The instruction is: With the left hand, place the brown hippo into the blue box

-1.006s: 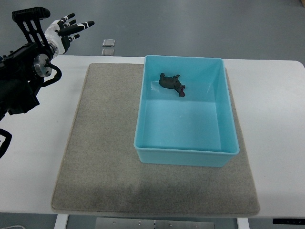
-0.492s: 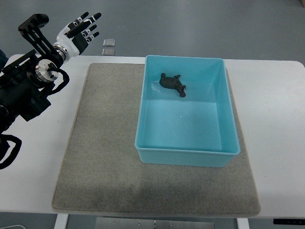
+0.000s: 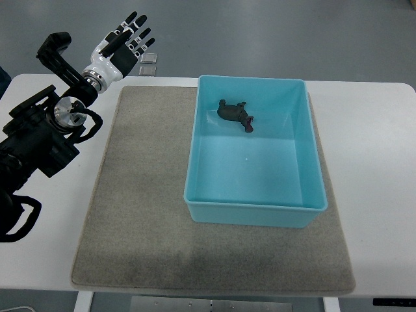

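The brown hippo point(image 3: 235, 114) lies on its side on the floor of the blue box point(image 3: 253, 211), near the box's far wall. My left hand point(image 3: 122, 44) is raised above the table's far left corner, well left of the box, with its fingers spread and nothing in them. The black left arm point(image 3: 45, 133) runs from the left edge up to that hand. No right arm shows.
The box stands on a grey mat point(image 3: 143, 195) laid over the white table point(image 3: 383, 182). Two small square plates point(image 3: 148, 64) lie on the floor beyond the table's far edge, just behind the hand.
My left hand has swung to the right and slightly away, the arm extending further into the picture. The hippo and the box have stayed where they were.
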Robot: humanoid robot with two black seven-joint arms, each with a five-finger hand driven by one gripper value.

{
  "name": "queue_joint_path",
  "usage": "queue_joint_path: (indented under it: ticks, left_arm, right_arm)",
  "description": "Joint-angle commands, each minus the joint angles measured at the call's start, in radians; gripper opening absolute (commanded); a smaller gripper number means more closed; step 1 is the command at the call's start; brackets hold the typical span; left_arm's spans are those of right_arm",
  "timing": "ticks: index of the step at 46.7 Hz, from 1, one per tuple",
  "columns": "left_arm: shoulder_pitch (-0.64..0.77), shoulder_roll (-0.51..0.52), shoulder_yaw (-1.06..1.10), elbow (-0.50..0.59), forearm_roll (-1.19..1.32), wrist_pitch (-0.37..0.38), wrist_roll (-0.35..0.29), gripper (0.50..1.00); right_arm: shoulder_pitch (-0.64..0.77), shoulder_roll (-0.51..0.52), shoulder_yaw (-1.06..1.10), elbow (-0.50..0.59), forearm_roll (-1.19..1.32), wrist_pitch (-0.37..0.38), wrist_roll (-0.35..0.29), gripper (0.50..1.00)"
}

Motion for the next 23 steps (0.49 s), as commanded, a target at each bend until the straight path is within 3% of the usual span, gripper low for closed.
queue_joint_path:
  ticks: [1,12,23]
  left_arm:
    - [0.003,0.002,0.0,-0.026,-0.002,0.011,-0.012,0.992]
    - [0.015,0.073,-0.032,-0.235,0.001,0.12,-0.038,0.992]
    - [0.015,0.076,-0.06,-0.24,0.015,0.123,-0.038,0.992]
  right_arm:
    - [0.0,0.0,0.0,0.0,0.0,0.0,0.0,0.936]
    - [0.0,0.0,0.0,0.0,0.0,0.0,0.0,0.936]
    - [0.0,0.0,0.0,0.0,0.0,0.0,0.0,0.936]
